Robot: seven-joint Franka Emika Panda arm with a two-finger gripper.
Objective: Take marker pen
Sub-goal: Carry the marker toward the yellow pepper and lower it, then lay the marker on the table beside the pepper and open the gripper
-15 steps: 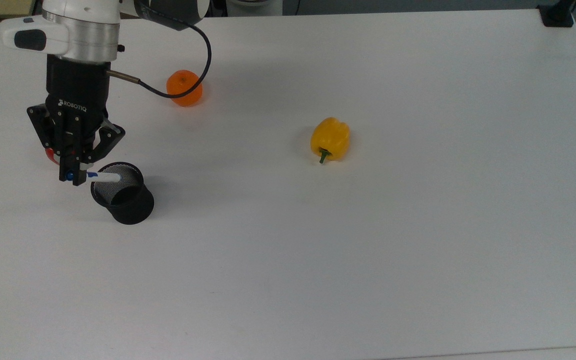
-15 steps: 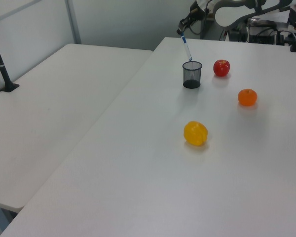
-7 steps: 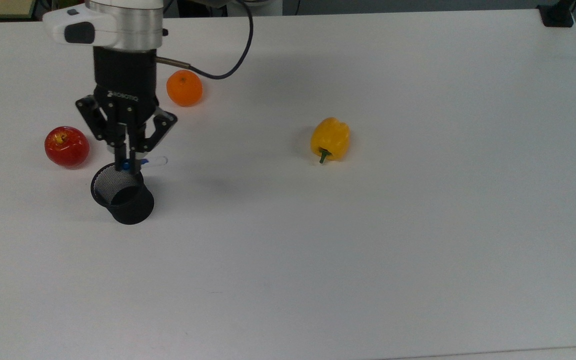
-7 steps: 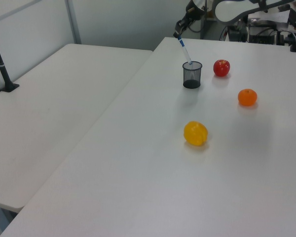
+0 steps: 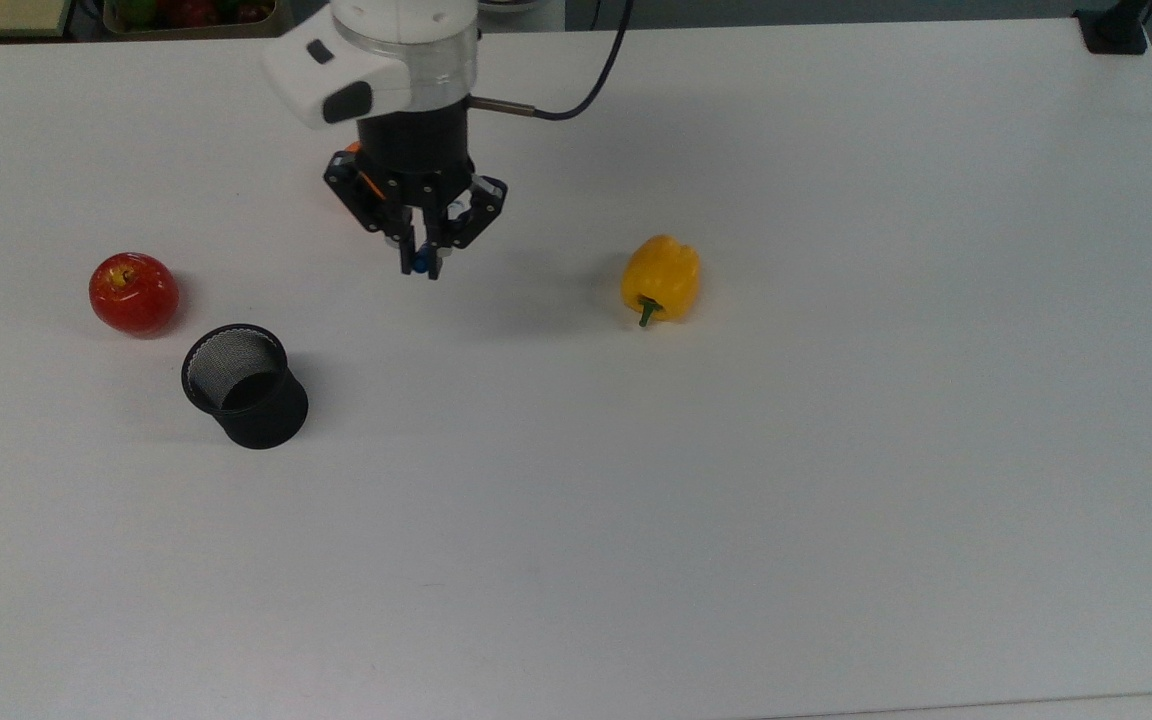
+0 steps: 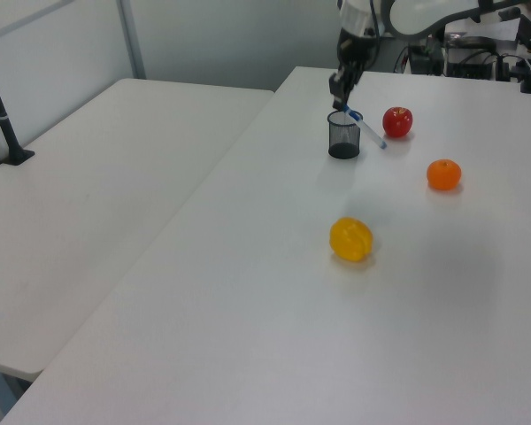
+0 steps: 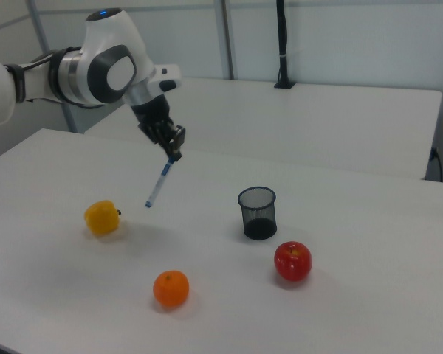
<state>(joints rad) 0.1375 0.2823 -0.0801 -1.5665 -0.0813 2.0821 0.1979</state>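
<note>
Up above the white table [image 5: 836,500], the gripper [image 5: 423,268] is clamped on the top end of the marker pen [image 7: 157,184], and the pen hangs in the air, clear of everything below. In the right view the pen slants down from the fingers toward the right view's left, its white barrel showing blue label print and a small blue tip at the low end; the print is too small to read. In the top view only a blue bit of the pen shows between the closed fingers.

Taking the black mesh cup [image 5: 246,386] as the landmark: the cup stands upright on the table, and the gripper with the pen is off to the top view's upper right of it, well apart. In the left view the pen looks to pass just beside the cup's rim, though that is probably only overlap along the line of sight. A red apple [image 5: 133,292] sits near the cup, to the top view's upper left of it. A yellow pepper [image 5: 661,279] lies well apart from the cup on the top view's right, stem pointing toward the camera side. An orange [image 7: 170,288] rests on the table, to the right view's lower left of the cup.
</note>
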